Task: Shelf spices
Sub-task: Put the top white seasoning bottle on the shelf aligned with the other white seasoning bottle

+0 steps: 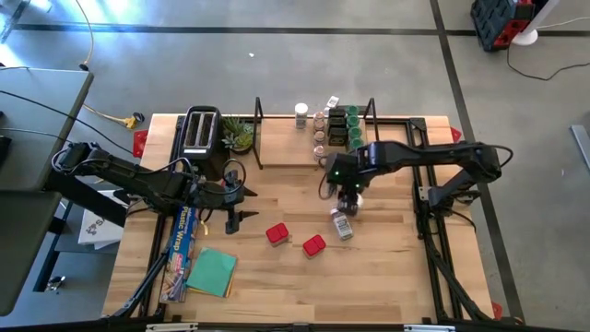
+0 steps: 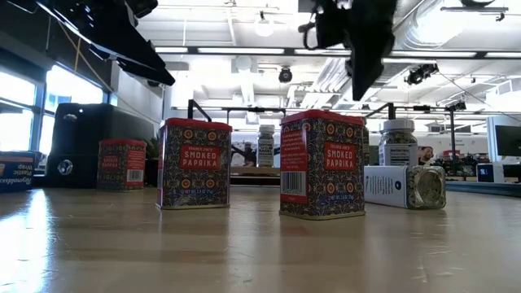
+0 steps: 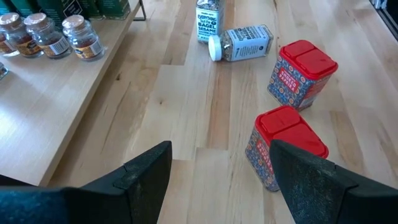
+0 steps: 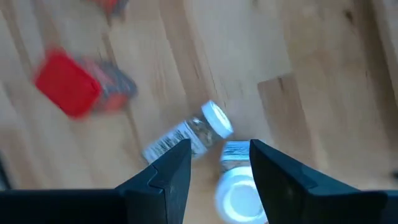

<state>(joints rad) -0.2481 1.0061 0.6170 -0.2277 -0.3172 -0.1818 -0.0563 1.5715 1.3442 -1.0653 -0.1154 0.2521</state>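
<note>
The right gripper [image 4: 214, 165] hangs over the middle of the counter [image 1: 387, 277] with its fingers partly closed, directly above an upright white-lidded jar [image 4: 239, 196]. A second white-lidded jar [image 1: 342, 224] lies on its side just beside it. Two red paprika tins [image 1: 277, 234] stand nearby toward the front edge. The shelf [image 1: 286, 152] at the back edge carries green-lidded jars [image 1: 353, 124] and small brownish jars [image 3: 40, 34]. The left gripper [image 3: 214, 177] waits open near the toaster [image 1: 200, 130].
</note>
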